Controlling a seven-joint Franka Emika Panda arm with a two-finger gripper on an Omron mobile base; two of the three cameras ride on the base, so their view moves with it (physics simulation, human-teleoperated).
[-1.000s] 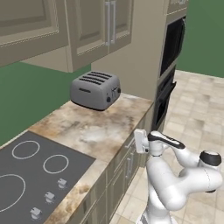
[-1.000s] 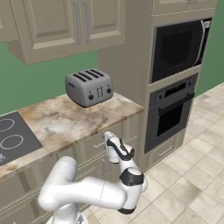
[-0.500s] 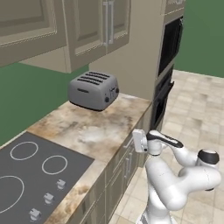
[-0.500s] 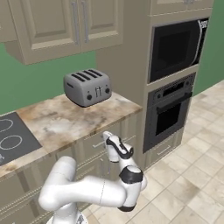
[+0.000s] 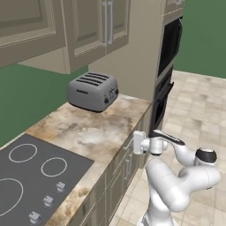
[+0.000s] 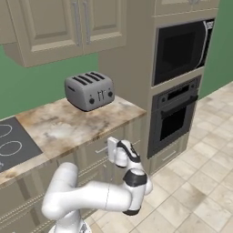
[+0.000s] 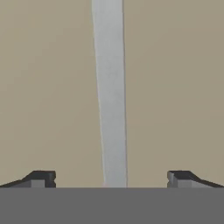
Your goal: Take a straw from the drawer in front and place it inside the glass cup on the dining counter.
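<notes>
1. Arm bent low, elbow out, forearm reaching level toward the drawer (image 7: 52,87) front.
2. Gripper (image 7: 111,178) faces drawer front head-on, very close; in the base views it sits right at the front (image 5: 137,142) (image 6: 112,150).
3. Jaws wide apart, fingertips (image 7: 41,178) on either side of the handle (image 7: 111,96), not touching it.

- Both base views have shifted a little: the toaster (image 5: 92,91) and the wall oven (image 6: 175,116) lie slightly off from where they lay a second ago, so the base has moved, not the things
- The gripper (image 5: 133,143) has kept its place against the drawer (image 6: 93,151) under the counter edge
</notes>
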